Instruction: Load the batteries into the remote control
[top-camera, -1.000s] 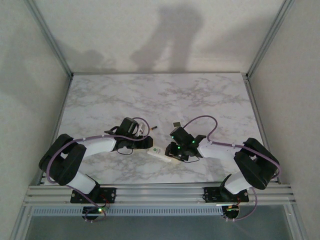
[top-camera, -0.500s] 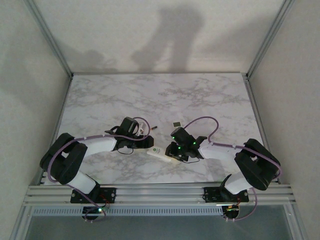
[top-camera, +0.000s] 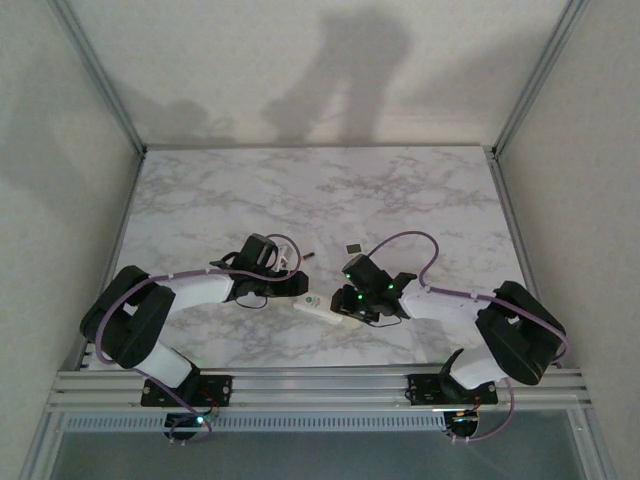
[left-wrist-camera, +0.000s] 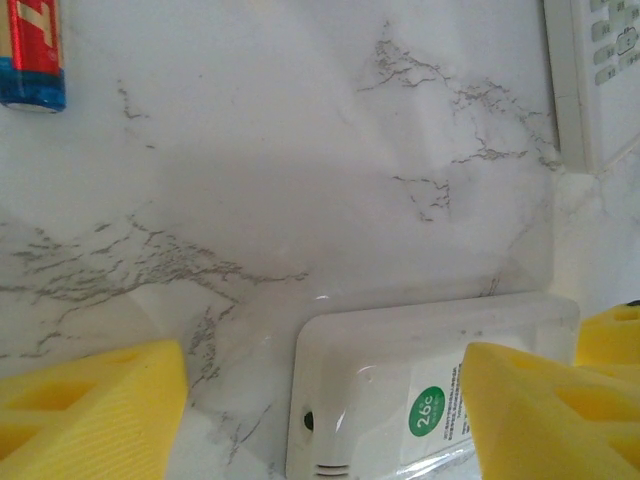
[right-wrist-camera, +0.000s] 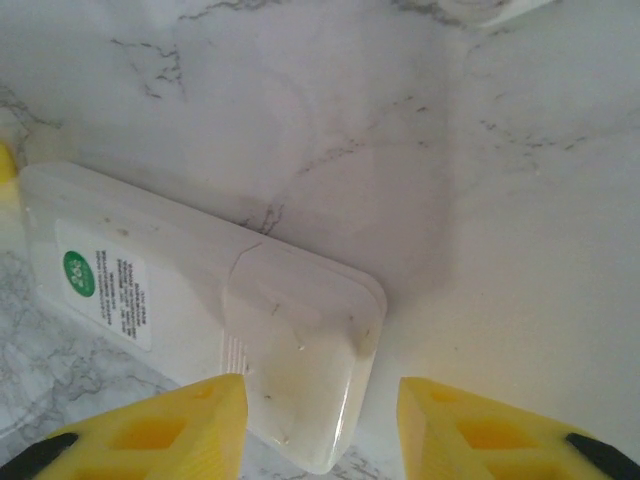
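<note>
The remote control (top-camera: 316, 308) lies back up on the marble between my two grippers. Its back carries a green round sticker (left-wrist-camera: 430, 410). My left gripper (left-wrist-camera: 320, 425) is open and straddles the sticker end of the remote control (left-wrist-camera: 400, 370), with clear marble beside the left finger. My right gripper (right-wrist-camera: 320, 430) is open around the remote's other end (right-wrist-camera: 300, 350), where a ribbed cover sits closed. One battery (left-wrist-camera: 30, 55), red with a blue end, lies apart on the marble; in the top view the battery (top-camera: 308, 257) is behind the remote.
A small dark item (top-camera: 352, 247) lies on the marble behind the right gripper (top-camera: 346, 304). Another white piece with small buttons (left-wrist-camera: 600, 70) sits at the right edge of the left wrist view. The left gripper (top-camera: 290, 283) is close to the remote's left.
The right gripper's jaws have widened a little around the remote's end, and its forearm has shifted slightly. The left arm and the remote have stayed put.
</note>
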